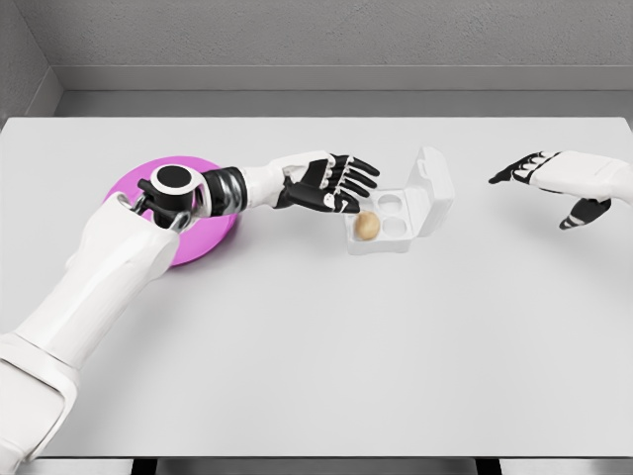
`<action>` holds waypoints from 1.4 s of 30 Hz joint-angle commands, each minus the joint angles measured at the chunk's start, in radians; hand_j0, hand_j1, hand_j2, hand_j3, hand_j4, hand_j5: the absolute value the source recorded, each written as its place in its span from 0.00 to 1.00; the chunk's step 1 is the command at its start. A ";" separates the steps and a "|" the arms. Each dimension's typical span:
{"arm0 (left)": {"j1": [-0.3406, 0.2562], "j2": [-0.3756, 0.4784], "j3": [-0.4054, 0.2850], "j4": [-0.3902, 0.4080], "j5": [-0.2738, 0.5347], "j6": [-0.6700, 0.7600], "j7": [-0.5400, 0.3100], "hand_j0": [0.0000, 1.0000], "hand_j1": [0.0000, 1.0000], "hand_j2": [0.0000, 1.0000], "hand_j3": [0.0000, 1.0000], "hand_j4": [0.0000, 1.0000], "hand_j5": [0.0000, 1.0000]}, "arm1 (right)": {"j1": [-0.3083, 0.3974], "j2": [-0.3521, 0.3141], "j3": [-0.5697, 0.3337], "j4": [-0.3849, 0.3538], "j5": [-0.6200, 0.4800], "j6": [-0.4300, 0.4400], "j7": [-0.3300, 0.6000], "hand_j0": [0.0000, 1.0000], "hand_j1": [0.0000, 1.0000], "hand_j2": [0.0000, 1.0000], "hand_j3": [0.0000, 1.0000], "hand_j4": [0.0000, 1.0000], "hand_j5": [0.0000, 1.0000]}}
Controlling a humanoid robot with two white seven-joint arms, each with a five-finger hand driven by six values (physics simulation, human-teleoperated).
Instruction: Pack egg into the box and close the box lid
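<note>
A small white egg box stands open in the middle of the table, its lid tilted up on the right side. A tan egg sits in the box's front left cup. My left hand hovers just left of the box, fingers spread and holding nothing. My right hand hangs open above the table well to the right of the lid, apart from it.
A magenta bowl lies at the left, partly hidden behind my left forearm. The white table stretches wide in front of the box. A grey wall runs along the back.
</note>
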 commanded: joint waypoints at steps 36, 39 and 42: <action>0.112 0.613 0.119 -0.644 0.022 -0.153 0.000 1.00 1.00 1.00 1.00 1.00 1.00 | -0.009 0.021 0.048 -0.254 -0.004 0.002 -0.011 1.00 1.00 1.00 1.00 1.00 1.00; 0.112 0.615 0.117 -0.641 0.021 -0.153 0.000 1.00 1.00 1.00 1.00 1.00 1.00 | -0.008 0.021 0.043 -0.286 -0.004 0.002 -0.011 1.00 1.00 1.00 1.00 1.00 1.00; 0.112 0.613 0.117 -0.639 0.021 -0.153 0.000 1.00 1.00 1.00 1.00 1.00 1.00 | 0.011 -0.006 -0.058 -0.277 -0.006 0.002 -0.011 1.00 1.00 1.00 1.00 1.00 1.00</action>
